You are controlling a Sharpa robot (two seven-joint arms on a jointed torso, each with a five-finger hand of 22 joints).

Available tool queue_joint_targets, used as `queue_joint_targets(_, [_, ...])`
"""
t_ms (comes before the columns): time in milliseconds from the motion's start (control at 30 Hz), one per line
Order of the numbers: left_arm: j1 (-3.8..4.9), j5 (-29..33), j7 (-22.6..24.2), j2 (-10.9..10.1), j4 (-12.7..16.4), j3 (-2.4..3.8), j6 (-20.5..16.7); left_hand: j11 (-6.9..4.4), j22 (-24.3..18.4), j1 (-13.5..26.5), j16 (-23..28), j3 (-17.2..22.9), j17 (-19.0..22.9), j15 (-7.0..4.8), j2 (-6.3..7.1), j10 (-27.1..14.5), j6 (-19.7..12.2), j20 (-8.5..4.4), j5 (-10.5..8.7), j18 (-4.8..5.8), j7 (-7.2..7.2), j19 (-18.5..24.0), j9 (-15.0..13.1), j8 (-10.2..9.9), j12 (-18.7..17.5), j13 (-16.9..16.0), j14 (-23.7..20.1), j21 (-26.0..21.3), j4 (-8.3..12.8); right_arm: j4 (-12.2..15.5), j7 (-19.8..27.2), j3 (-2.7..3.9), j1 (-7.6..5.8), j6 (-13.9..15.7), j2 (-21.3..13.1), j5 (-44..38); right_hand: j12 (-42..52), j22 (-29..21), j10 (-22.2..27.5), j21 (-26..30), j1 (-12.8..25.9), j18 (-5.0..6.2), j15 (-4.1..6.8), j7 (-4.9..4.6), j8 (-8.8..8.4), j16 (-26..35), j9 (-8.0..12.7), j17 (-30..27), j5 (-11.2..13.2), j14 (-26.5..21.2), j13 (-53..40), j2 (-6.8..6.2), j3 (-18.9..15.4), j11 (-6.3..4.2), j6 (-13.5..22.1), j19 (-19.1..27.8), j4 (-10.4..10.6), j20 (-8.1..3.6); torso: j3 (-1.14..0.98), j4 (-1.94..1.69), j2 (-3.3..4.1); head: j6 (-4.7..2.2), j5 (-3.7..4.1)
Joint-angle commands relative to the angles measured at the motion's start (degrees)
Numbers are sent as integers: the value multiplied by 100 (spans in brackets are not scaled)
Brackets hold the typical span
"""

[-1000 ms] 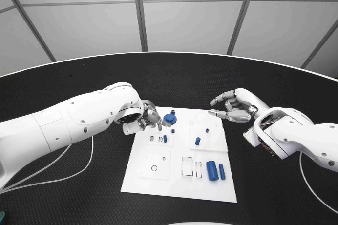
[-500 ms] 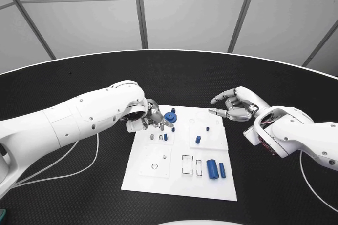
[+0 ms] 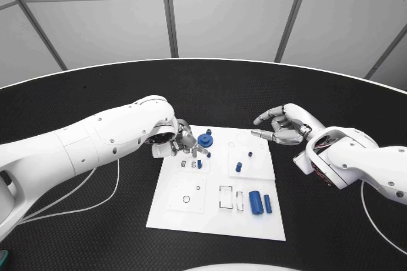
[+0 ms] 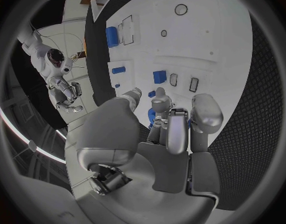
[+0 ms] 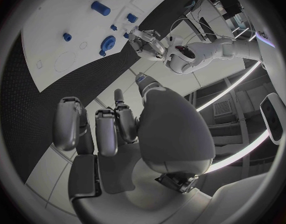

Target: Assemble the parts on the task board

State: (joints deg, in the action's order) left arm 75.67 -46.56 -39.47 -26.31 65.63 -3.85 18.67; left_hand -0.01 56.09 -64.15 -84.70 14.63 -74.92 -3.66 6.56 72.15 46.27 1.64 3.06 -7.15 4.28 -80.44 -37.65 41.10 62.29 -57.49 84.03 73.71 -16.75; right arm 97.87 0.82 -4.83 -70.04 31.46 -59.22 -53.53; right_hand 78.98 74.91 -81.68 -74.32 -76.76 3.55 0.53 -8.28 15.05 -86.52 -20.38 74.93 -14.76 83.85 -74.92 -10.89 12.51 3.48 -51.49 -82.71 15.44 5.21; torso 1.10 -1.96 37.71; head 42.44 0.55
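Black and round, the desk point(image 3: 93, 100) carries one white board point(image 3: 178, 215) in its middle, seen from the head view. Two robot hands work at the board's far end. The left robot hand point(image 3: 182, 143) sits over the far left corner with its fingers partly open and holding nothing, beside a round blue knob point(image 3: 204, 140), which stands on the board. The right robot hand point(image 3: 284, 126) hangs off the far right corner over bare desk, fingers loosely curled and holding nothing, seemingly parked out of the way. On the board I count two long blue cylinders point(image 3: 255, 203) lying side by side near the front right, one short blue peg point(image 3: 238, 167) standing mid-board, and a few tiny blue bits I cannot count surely.

From the left wrist, the fingertips point(image 4: 162, 100) hold nothing, and a blue piece that is partly hidden behind them lies on the white board point(image 4: 230, 40).

From the right wrist, that robot hand's fingers point(image 5: 71, 119) curl inward with nothing between them, while the board point(image 5: 50, 45) lies well apart, the blue knob point(image 5: 108, 43) beside the other robot hand point(image 5: 146, 41).
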Motion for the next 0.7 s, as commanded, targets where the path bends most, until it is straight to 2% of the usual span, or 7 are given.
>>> queue_joint_targets(33, [-1,0,-3,2,-21,-1,26,-9,8,-45,31,-15,-479,-26,-40,-32,-39,-47,9,108,-7,-10,-10,43,26,9,301,22,7,-3,-3,0,0,-3,4,0,-25,144,10,10,19,55,43,17,20,33,-6,672,-28,415,-476,-48,-1,-20,-42,30,35,-22,-3,-4,-6,11,4])
queue_joint_targets(267, [-11,-1,-11,22,-69,-13,88,-10,10,-53,31,-11,-480,-26,-48,-25,-37,-47,9,108,-8,-10,-16,51,42,-4,302,24,7,-8,-13,0,0,-12,13,0,-25,143,8,11,17,55,44,19,23,32,-6,675,-35,416,-477,-45,0,-22,-44,29,37,-23,-2,-1,-2,23,-4])
queue_joint_targets(433, [-21,-1,-12,37,-83,-100,92,-11,20,-59,31,-9,-481,-27,-52,-24,-36,-47,10,110,-9,-12,-20,57,46,-6,302,29,8,-12,-18,0,0,-19,22,0,-25,143,8,11,17,55,44,19,23,32,-6,675,-35,416,-477,-45,0,-22,-44,29,37,-23,-4,3,3,30,-6])
queue_joint_targets(700, [-51,-1,-13,65,-116,-136,101,-11,20,-59,31,-9,-481,-27,-52,-24,-36,-47,10,110,-9,-12,-20,57,46,-6,302,29,8,-16,-25,0,0,-31,36,0,-21,140,3,15,13,55,46,21,27,32,-7,676,-44,417,-480,-43,2,-24,-46,29,40,-25,-5,-1,3,43,2])
